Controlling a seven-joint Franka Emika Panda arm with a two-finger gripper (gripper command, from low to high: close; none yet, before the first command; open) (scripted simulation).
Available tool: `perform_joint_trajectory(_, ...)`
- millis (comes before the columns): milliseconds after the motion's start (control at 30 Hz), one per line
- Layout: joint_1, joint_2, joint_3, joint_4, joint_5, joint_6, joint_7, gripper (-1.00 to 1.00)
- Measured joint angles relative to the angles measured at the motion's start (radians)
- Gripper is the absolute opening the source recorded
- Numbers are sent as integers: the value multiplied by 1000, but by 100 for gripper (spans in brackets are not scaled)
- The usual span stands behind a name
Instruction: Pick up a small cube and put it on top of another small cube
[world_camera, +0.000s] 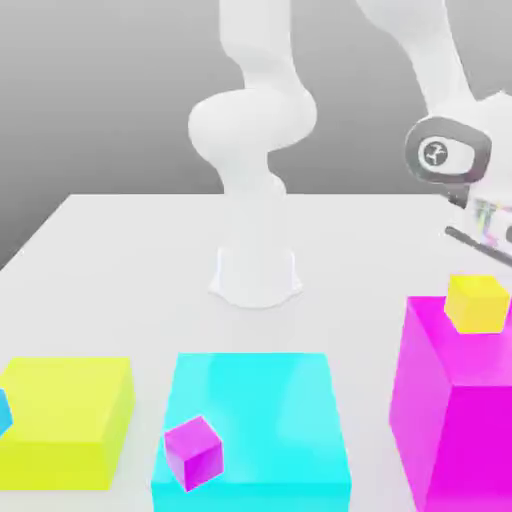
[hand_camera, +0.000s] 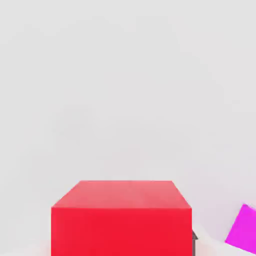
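Exterior view, read from its left to its right. A large yellow block (world_camera: 68, 418) is sitting on the white bench (world_camera: 130, 260), with a sliver of a blue thing (world_camera: 4, 412) showing at its near edge. Next, a large cyan block (world_camera: 255, 425) is carrying a small magenta cube (world_camera: 193, 451), resting tilted on its top face. Behind them, the arm's white base (world_camera: 255, 275) is rising from the bench. At the right, a tall magenta block (world_camera: 458, 400) is bearing a small yellow cube (world_camera: 477, 302) near its rear edge; the raised blocks are presumably serving as pedestals that keep the small cubes within reach. The arm's wrist (world_camera: 448, 152) is hanging above that block.

In the hand view, the pincer is pinching a small red cube (hand_camera: 121, 218), held close under the camera, with a corner of the magenta block (hand_camera: 243, 231) beside it. The red cube is judged to be the carried piece, likely bound for the yellow cube. All solids are appearing flat-faced, sharp-edged, matte and uniformly coloured.
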Motion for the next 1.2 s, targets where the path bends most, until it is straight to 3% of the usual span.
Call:
perform_joint_trajectory(100, 7, -17, 5, 95, -80, -131, -2, -100)
perform_joint_trajectory(367, -242, -34, -113, 349, -145, -413, -48, -100)
perform_joint_trajectory(967, -704, 37, -347, 259, 178, -175, -129, -100)
perform_joint_trajectory(1100, -850, 48, -328, 225, 192, -133, -197, -100)
perform_joint_trajectory(1200, -819, 105, -271, 206, 198, -63, -230, -100)
